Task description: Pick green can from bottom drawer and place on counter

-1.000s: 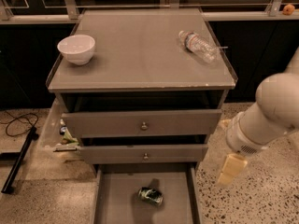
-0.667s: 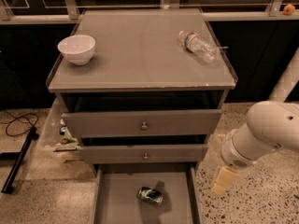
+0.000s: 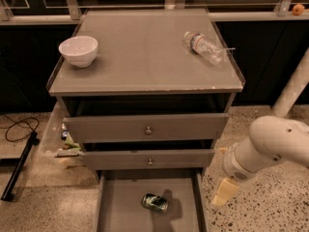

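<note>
Count: one green can (image 3: 154, 202) in bottom drawer (image 3: 123, 208) — gripper (image 3: 225, 192) right of drawer, opening unclear.

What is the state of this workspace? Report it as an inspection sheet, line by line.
Surface: counter, grey, chipped along the front edge.
Job's things: green can lies on its side in the open bottom drawer.
Clutter: white bowl at the counter's left; clear water bottle lying at its right rear.
Grippers: tool hangs to the right of the bottom drawer, outside it and apart from the can.
Cables: black cable on the floor at left.
Surroundings: speckled floor; black stand at left.
</note>
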Tool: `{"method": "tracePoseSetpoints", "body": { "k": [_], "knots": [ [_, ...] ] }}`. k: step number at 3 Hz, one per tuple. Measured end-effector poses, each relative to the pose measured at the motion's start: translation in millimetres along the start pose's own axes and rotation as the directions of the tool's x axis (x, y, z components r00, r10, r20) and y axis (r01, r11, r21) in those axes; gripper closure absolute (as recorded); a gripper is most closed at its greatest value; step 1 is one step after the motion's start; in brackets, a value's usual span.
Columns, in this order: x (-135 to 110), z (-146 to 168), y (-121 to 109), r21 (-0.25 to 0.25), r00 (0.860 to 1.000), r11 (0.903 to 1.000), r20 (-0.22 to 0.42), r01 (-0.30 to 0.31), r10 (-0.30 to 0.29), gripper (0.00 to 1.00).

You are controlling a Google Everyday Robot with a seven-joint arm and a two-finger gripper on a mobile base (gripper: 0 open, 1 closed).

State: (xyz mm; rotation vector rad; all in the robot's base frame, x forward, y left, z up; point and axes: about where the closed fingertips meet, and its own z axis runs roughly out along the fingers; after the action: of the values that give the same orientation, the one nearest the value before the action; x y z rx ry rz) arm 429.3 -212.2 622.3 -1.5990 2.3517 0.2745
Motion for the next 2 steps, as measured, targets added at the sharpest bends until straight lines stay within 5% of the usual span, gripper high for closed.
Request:
{"method": "tracePoseSetpoints", "body": {
  "k": [2],
  "knots": [
    [29.0, 129.9, -2.5, -0.086, 0.975, 0.9942, 0.206, -0.063, 0.08, 0.0]
  ]
}}
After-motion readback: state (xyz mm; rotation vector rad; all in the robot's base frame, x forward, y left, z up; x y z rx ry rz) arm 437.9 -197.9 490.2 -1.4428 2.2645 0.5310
